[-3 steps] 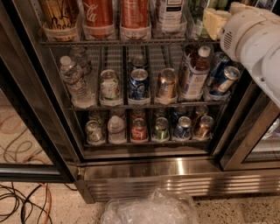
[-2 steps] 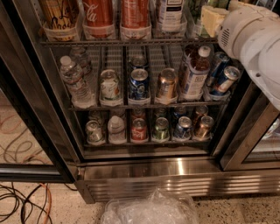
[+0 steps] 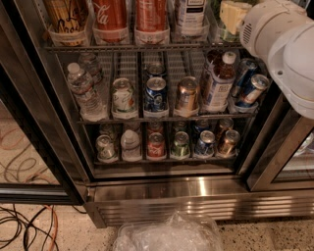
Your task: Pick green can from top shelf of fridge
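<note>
Camera view, near zone: the white housing of my arm (image 3: 287, 54) fills the upper right corner. Compared with a second ago, it has edged slightly left and higher and now covers more of the right end of the racks. The shelved stock has not moved. Judgement: I am in the approach phase, with nothing grasped yet.

My gripper (image 3: 232, 14) is the pale cream part projecting left from the housing. It sits at the right end of the top shelf (image 3: 147, 47). It is partly open.

Floor zone: a crumpled clear plastic bag (image 3: 167, 234) lies in front of the ribbed steel base (image 3: 196, 208) of the fridge (image 3: 49, 122). Cables (image 3: 24, 228) trail at the near left.

Lower racks: the lowest one holds short cans, among them a short green-labelled can (image 3: 180, 145), which is not the target. The middle one holds a water bottle (image 3: 84, 88) at the left and a blue can (image 3: 156, 95) near the centre. No lettering on these is legible.

Far zone, top shelf: only the lower parts of the containers show above the clear tubs.
- Gold can (image 3: 66, 14): dark looping script, which I cannot read.
- Red can (image 3: 109, 14): white "Coca-Cola" script, partly visible.
- Second red can (image 3: 150, 14): no readable text.
- White-labelled bottle (image 3: 189, 11): print too small to read.

I cannot identify the green can with certainty. A dark greenish strip (image 3: 215, 10) just left of my gripper, in the right-hand tub, may be it.
</note>
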Tool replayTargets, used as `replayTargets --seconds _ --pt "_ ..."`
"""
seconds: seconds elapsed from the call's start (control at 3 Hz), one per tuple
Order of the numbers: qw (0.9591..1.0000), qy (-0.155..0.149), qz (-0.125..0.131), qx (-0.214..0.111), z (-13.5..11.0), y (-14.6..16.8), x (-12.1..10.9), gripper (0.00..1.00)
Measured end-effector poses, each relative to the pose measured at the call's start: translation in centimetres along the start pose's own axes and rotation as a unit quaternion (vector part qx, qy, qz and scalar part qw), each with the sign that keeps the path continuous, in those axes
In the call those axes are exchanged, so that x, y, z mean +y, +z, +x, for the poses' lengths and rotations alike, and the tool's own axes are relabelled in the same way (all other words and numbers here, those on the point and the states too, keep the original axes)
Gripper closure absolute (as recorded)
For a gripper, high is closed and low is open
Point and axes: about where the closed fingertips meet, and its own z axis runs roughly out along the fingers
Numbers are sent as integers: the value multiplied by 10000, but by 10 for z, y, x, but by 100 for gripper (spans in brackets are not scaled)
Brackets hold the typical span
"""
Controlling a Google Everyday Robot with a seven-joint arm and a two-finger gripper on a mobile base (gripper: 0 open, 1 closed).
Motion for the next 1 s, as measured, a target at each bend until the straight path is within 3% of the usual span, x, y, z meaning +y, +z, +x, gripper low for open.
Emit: replayTargets --seconds 0.67,1.0 --pt "10000 41 44 55 0 17 1 45" --pt "9998 42 45 185 8 20 3 64"
